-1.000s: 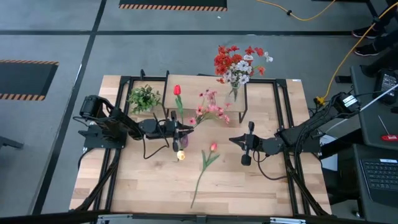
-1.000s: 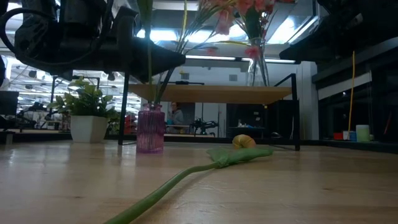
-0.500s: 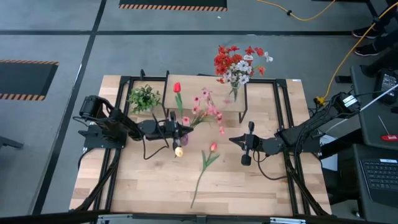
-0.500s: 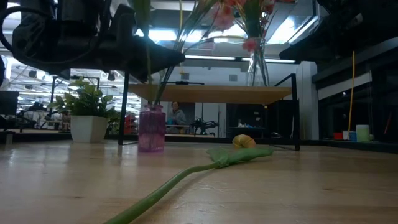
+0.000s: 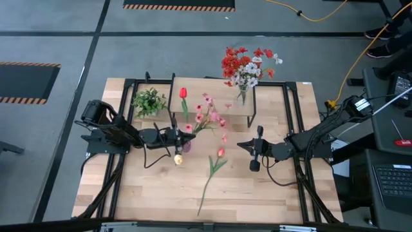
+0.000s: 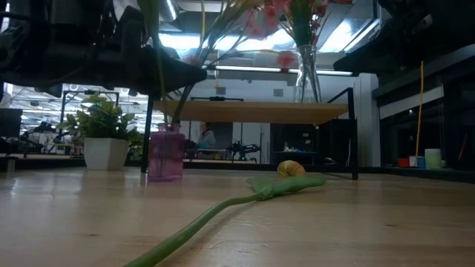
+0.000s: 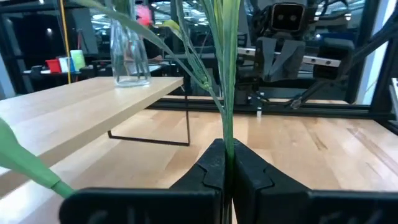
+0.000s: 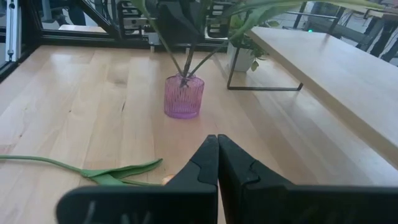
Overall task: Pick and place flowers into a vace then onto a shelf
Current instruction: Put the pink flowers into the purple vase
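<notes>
Purple ribbed glass forms the small vase [image 8: 184,96] that serves as the reference point on the light-wood tabletop [image 5: 257,193]. Several green stems stand in this vase, among them a red tulip [image 5: 183,93] and a pink spray [image 5: 209,113] that leans away from the left arm. The left gripper [image 7: 225,163] sits directly above the vase, its fingers pressed together on a bundle of stems [image 7: 222,74] rising from it. A yellow bloom [image 5: 177,159] hangs just beside the vase on the front side.

The shelf [image 5: 241,106] stands behind the vase, raised on thin black legs. A clear glass vase [image 7: 129,53] with a red and white bouquet [image 5: 248,64] rests on the shelf's far end. A small green potted plant [image 5: 149,102] stands near the purple vase, off the shelf's other end.

One pink tulip [image 5: 221,153] lies flat on the tabletop in front of the vase, its long stem trailing toward the table's front edge. The right gripper [image 8: 217,165] waits beyond this tulip, well apart from the vase, with both fingers fully together and nothing between them.
</notes>
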Controlling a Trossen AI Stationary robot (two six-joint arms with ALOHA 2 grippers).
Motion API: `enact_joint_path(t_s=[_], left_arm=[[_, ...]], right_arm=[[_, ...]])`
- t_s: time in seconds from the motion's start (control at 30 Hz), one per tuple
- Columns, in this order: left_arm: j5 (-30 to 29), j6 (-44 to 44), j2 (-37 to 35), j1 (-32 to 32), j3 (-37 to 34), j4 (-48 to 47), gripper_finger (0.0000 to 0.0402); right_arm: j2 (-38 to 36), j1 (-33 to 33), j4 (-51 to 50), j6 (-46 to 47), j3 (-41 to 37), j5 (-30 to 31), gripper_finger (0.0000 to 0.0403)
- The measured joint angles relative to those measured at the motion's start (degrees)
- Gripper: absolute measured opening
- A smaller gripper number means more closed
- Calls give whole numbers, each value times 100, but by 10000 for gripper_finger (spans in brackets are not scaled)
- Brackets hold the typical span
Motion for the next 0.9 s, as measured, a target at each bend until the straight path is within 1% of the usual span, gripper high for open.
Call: enact_joint_path(t_s=[0.9], left_arm=[[0, 2, -2, -10, 9, -142, 4]], right_arm=[[0, 0, 2, 4, 0, 0, 0]])
